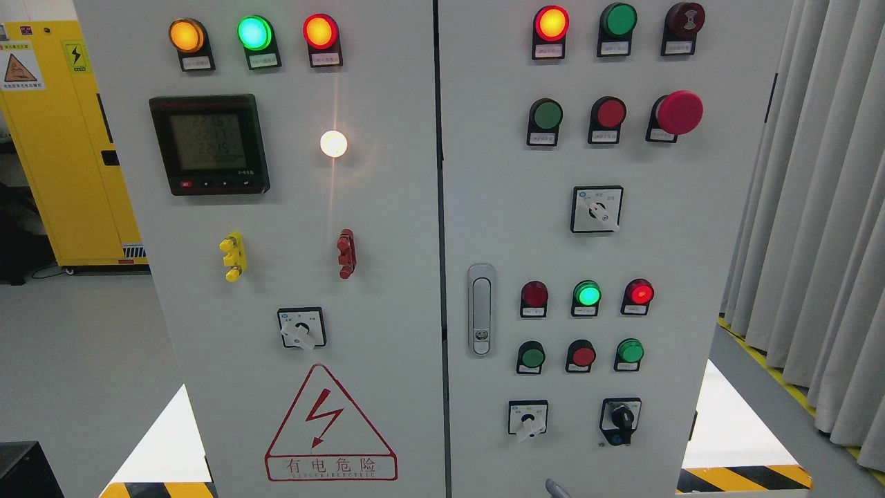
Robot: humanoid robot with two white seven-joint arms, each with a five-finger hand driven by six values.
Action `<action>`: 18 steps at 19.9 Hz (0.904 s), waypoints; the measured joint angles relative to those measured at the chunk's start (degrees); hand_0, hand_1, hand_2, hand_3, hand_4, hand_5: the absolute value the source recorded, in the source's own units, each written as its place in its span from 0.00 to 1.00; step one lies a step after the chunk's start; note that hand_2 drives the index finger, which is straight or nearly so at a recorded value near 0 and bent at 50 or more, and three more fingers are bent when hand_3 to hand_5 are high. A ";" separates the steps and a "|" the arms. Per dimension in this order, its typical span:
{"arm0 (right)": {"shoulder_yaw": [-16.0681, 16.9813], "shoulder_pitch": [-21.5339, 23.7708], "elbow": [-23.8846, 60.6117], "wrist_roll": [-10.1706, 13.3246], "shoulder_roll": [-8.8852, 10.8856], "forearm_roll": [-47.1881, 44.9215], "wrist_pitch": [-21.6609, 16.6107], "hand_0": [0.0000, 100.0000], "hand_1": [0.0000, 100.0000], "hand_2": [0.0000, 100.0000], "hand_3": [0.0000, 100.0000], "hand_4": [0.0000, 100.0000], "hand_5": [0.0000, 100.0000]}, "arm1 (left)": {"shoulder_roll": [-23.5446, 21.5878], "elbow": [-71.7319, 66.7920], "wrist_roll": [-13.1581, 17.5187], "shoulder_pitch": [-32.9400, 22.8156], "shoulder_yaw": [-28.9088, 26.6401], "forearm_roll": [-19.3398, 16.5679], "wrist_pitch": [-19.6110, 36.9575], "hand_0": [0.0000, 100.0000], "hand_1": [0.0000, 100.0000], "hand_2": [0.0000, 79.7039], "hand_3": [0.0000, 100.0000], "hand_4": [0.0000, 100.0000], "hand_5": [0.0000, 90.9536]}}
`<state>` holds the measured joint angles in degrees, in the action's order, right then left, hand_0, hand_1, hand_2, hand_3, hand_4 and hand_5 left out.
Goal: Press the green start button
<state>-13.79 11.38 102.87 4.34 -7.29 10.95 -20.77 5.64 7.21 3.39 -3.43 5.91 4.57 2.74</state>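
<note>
A grey control cabinet with two doors fills the head view. On the right door, a dark green push button sits in the upper button row, left of a red button. Lower down is another green push button, with a red one and a second green one to its right. A small grey tip of the right hand pokes up at the bottom edge, well below these buttons and touching nothing. The left hand is out of view.
A large red mushroom stop button juts out at the upper right. Lit lamps include a green lamp and another green lamp. There are rotary switches, a door latch, a meter, a yellow cabinet at left and curtains at right.
</note>
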 measured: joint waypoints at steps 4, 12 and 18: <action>-0.01 0.03 0.03 0.02 0.00 0.02 0.00 0.59 0.66 0.00 0.00 0.00 0.00 | 0.00 0.00 0.00 0.00 0.00 -0.02 0.00 0.12 0.56 0.00 0.00 0.00 0.00; -0.03 0.04 0.05 0.03 0.00 0.03 0.00 0.59 0.66 0.00 0.00 0.00 0.00 | 0.00 0.00 0.00 0.00 0.00 -0.02 0.00 0.12 0.56 0.00 0.00 0.00 0.00; -0.02 0.09 0.14 0.06 0.00 0.22 0.00 0.59 0.66 0.00 0.00 0.00 0.00 | 0.00 0.00 0.00 0.00 0.00 -0.01 0.00 0.12 0.56 0.00 0.00 0.00 0.00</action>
<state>-13.81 11.46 103.01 4.40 -7.29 11.17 -20.77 5.64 7.21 3.39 -3.43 5.91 4.57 2.74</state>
